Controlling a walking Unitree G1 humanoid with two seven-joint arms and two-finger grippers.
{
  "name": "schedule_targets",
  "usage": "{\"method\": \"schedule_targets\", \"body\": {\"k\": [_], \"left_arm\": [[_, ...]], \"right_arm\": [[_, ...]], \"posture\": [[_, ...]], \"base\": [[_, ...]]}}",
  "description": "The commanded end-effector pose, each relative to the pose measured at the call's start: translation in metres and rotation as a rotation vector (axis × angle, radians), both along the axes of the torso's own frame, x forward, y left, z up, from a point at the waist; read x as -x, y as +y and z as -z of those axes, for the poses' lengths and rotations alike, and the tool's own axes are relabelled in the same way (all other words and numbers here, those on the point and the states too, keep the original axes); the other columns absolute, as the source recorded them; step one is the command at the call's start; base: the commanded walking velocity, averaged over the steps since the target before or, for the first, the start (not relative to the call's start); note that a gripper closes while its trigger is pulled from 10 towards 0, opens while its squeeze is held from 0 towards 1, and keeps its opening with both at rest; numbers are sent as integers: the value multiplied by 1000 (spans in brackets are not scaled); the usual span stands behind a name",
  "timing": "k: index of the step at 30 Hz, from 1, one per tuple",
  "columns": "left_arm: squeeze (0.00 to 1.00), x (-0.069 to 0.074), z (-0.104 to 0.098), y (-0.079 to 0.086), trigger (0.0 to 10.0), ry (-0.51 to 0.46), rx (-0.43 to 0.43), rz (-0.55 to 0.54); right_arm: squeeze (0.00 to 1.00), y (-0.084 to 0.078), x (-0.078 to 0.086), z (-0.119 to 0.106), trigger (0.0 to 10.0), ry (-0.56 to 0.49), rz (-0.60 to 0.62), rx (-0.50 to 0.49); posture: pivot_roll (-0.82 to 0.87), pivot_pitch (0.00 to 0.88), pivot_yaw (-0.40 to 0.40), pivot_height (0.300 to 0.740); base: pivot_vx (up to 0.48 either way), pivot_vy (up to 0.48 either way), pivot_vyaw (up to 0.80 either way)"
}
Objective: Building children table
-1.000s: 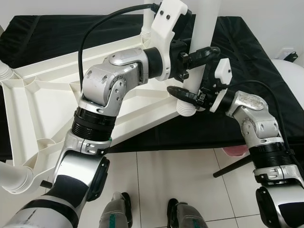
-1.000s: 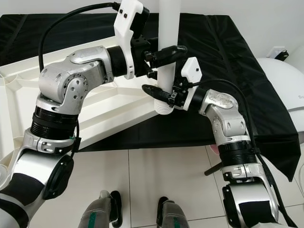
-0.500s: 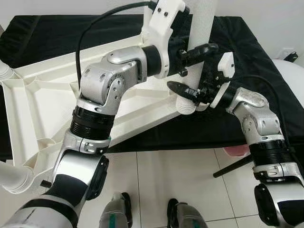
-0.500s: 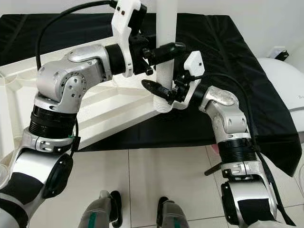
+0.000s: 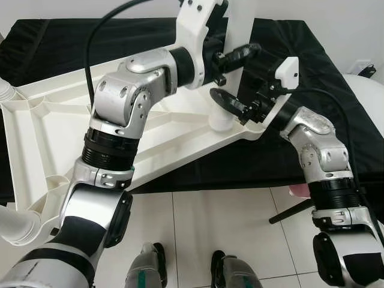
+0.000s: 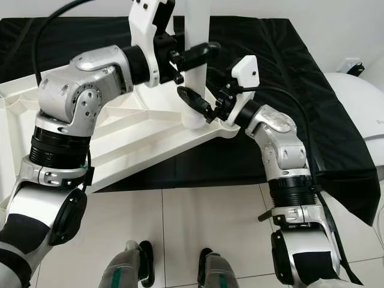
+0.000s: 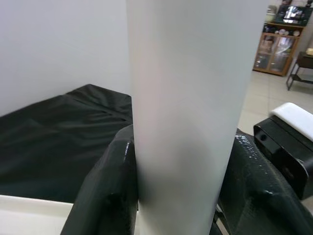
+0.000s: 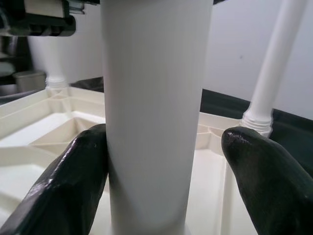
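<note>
An upside-down white table top (image 5: 174, 129) lies on a black-covered surface. A white table leg (image 5: 240, 24) stands upright with its lower end at the top's near right corner. My left gripper (image 5: 243, 51) is shut on the leg high up; both fingers (image 7: 110, 186) press its sides. Lower down, my right gripper (image 5: 234, 90) is open around the same leg (image 8: 151, 107): one finger (image 8: 73, 186) touches it, the other (image 8: 264, 171) stands apart. Whether the leg's end sits in a socket is hidden.
Two other white legs (image 5: 6, 90) (image 5: 15, 225) are fixed at the top's left corners. The black cloth (image 5: 90, 42) covers the work surface. A white rounded object (image 5: 366, 90) stands at the right. A black rod (image 5: 294, 210) lies on the tiled floor below.
Both grippers carried the leg left and away from me. Its ribbed lower end, which hung past the corner edge, now stands on the table top's corner.
</note>
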State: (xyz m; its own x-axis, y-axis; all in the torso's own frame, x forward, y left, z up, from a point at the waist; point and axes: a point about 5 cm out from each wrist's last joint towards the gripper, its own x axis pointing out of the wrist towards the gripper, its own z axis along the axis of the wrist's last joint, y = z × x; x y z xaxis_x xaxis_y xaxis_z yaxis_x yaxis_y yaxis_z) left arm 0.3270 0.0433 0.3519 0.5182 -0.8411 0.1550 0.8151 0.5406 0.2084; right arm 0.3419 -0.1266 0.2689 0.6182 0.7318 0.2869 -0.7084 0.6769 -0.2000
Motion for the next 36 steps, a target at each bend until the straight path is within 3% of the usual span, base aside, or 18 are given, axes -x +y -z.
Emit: {"method": "schedule_targets", "body": {"k": [1,20,27,36], "left_arm": [[0,0,-9,-2,10000,-39,14,-59],[0,4,-21,-13,10000,-99,31,-106],[0,5,-22,-16,10000,-110,32,-105],[0,7,-20,-18,10000,-119,21,-101]], "right_arm": [[0,0,0,6,10000,27,53,-3],[0,36,4,19,10000,82,223,-168],[0,40,1,17,10000,107,365,-247],[0,42,-1,15,10000,116,433,-275]], "posture": [[-76,184,-39,740],[-70,185,-38,740],[-69,181,-37,740],[-66,170,-40,740]], "base": [[0,0,0],[0,0,0],[0,0,0],[0,0,0]]}}
